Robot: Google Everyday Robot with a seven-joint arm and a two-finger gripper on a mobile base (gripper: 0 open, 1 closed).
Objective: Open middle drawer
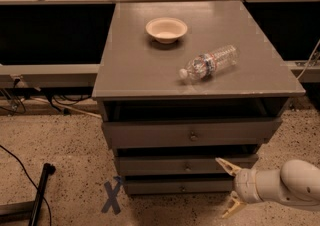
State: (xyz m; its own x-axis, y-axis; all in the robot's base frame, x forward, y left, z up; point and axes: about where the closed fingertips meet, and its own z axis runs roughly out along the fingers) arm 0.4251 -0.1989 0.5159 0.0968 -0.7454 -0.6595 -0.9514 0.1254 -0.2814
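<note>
The grey cabinet [200, 60] has three drawers stacked at its front. The middle drawer [165, 165] is a shallow grey front with a small round knob [187, 168] at its centre; it stands slightly out from the cabinet, with a dark gap above it. The top drawer [192, 132] is taller and wider and also stands a little out. The lowest drawer [180, 187] is the smallest. My gripper [229, 189] is at the lower right, in front of the right end of the middle and lowest drawers, with its two pale fingers spread wide and nothing between them.
A cream bowl [166, 29] and a plastic water bottle [210, 62] lying on its side are on the cabinet top. A blue X mark [113, 197] is on the speckled floor at the cabinet's left. A black pole [40, 192] and cables lie at the far left.
</note>
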